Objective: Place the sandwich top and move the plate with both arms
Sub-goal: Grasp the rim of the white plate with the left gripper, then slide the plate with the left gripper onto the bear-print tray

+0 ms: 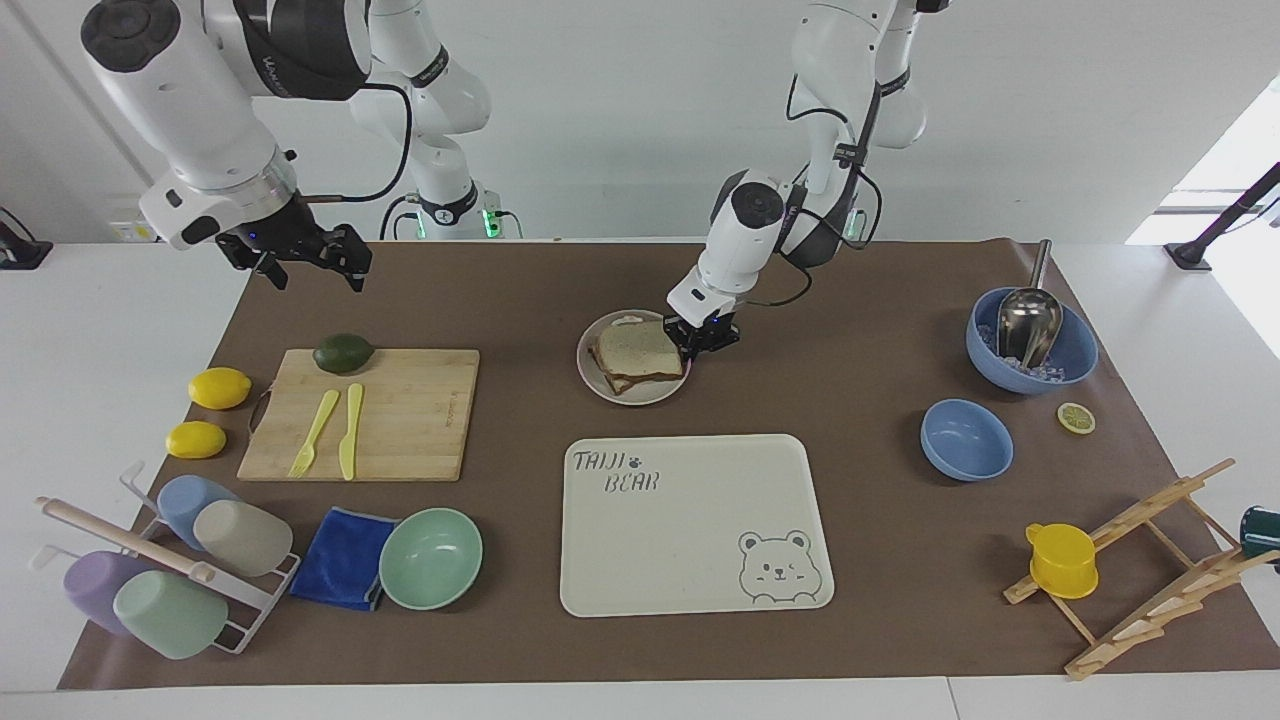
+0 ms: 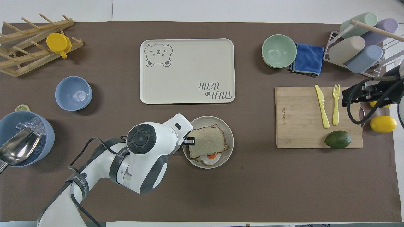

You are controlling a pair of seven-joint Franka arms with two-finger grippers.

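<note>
The sandwich top lies on the egg slice on the small round plate, and it also shows in the overhead view. The plate's rim also shows there. My left gripper is low at the plate's edge toward the left arm's end, shut on the rim; in the overhead view the arm's wrist hides most of it. My right gripper is open and empty, raised over the table near the avocado's end of the cutting board, seen from above.
The bear tray lies just farther from the robots than the plate. An avocado, fork and knife lie on the cutting board, with two lemons beside it. A mint bowl, blue cloth, cup rack, two blue bowls and a wooden rack stand around.
</note>
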